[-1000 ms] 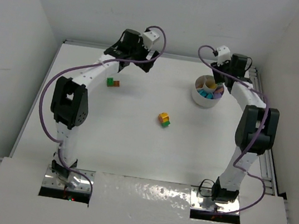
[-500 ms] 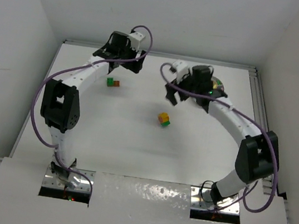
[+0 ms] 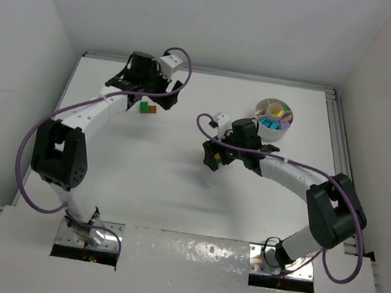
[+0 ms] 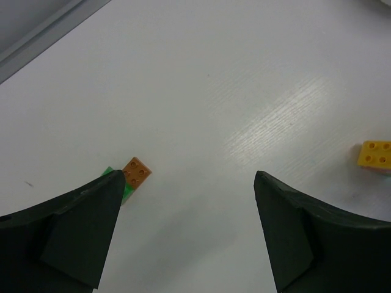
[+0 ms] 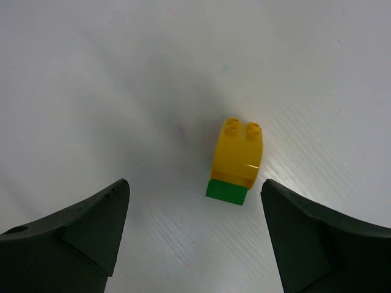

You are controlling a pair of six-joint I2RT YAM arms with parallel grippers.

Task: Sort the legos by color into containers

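legos [image 3: 272, 116] are seen in the dish [image 3: 262, 131] from above, the right pincer [image 3: 214, 157] over mid tabletop [image 3: 160, 185]. left wrist: left pincer [image 4: 188, 180] spread wide, empty, orange-green pair [image 4: 135, 173] ahead-left. right wrist: yellow-green stack [image 5: 237, 155] framed between spread empty jaws, right of centre, lengthwise ahead.

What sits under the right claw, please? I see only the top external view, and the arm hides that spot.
Observer: A yellow brick with a green brick against its near end, lying between the fingers of the open right claw.
Operator: Thank you. Is the left claw open as well?
Observer: Yes, the left claw is open and holds nothing.
Operator: How many studs does the orange brick show?
Observer: The orange brick shows four, in a square.
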